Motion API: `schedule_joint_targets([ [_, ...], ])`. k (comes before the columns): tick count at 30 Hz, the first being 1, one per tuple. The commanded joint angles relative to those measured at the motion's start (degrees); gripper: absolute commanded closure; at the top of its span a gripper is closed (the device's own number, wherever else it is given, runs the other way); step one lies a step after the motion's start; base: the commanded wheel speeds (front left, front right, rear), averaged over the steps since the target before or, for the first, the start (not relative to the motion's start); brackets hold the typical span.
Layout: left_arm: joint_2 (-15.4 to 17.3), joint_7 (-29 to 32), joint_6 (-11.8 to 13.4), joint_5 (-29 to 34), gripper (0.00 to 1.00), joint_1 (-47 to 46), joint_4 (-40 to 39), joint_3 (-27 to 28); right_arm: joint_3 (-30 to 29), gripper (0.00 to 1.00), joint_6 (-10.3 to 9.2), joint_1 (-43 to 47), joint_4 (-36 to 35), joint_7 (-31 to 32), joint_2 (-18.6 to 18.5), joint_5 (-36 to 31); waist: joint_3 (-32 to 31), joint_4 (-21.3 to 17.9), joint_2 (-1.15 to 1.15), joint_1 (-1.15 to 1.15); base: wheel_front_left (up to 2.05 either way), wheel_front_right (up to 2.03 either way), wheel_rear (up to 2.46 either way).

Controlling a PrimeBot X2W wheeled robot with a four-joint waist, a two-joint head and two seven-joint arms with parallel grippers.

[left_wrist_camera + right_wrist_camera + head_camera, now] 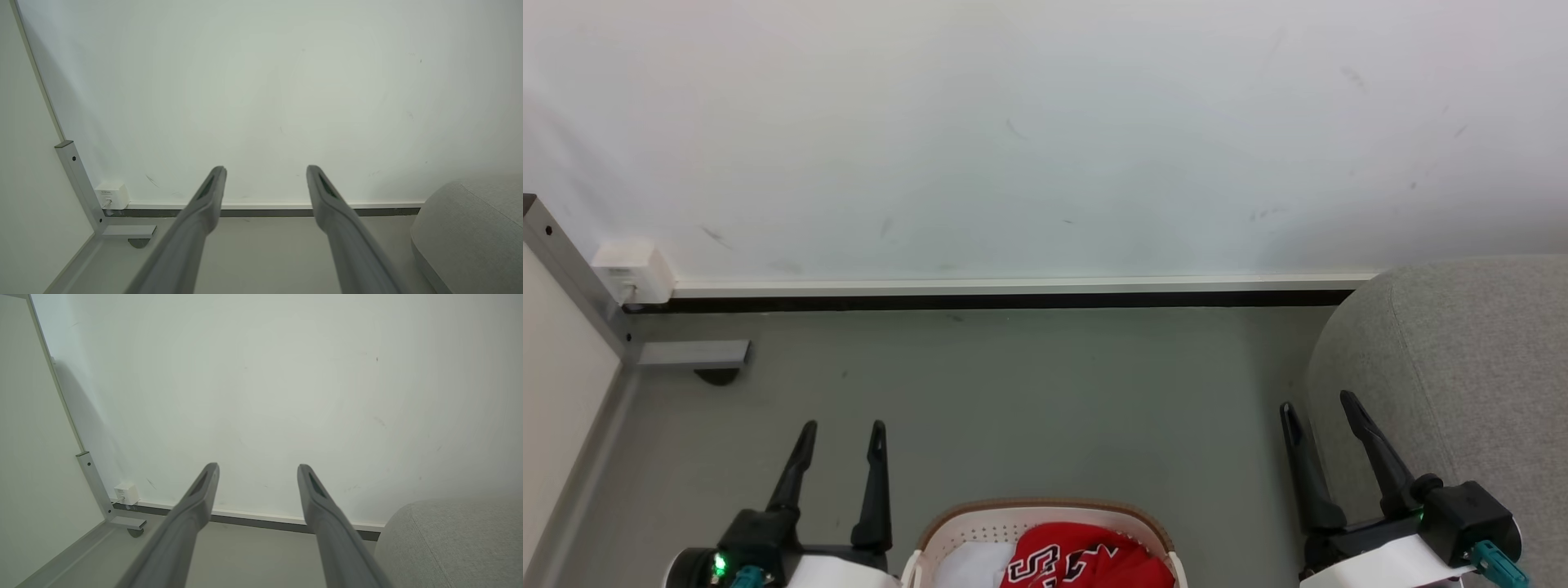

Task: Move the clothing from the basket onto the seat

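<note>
A cream-white basket [956, 523] with a brown rim band sits at the bottom middle of the head view, cut off by the frame edge. Red clothing [1094, 559] with black-and-white letters lies inside it, beside something white. The light-grey seat [1470, 367] fills the right side, and its rounded corner shows in both wrist views [470, 228] [449, 543]. My left gripper [843, 426] stands open to the left of the basket, above the floor. My right gripper [1317, 401] is open beside the seat's left edge. Both hold nothing, and their fingers [265, 168] [257, 466] point toward the wall.
A white wall with a baseboard [1013, 287] runs across the back. A grey metal frame post [572, 269] with a foot [694, 355] and a white wall box [633, 269] stand at the left. Grey floor [1029, 408] lies between basket and wall.
</note>
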Motion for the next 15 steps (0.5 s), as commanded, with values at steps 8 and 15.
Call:
schedule_joint_targets([
  [8, 0.5, -0.1, 0.0, 0.4, 0.0, 0.2, 0.2, -0.2, 0.3, 0.0, -0.12, -0.8, 0.6, -0.2, 0.0, 0.5, -0.1, -0.1, 0.0, 0.0, 0.0, 0.0, 0.0],
  [15, 0.5, -0.1, -0.2, 0.5, 0.0, 0.1, 0.4, -0.1, 0.4, 0.0, -0.12, -1.0, 0.9, -0.2, 0.0, 0.7, -0.2, -0.3, 0.0, 0.0, 0.0, 0.0, 0.0],
])
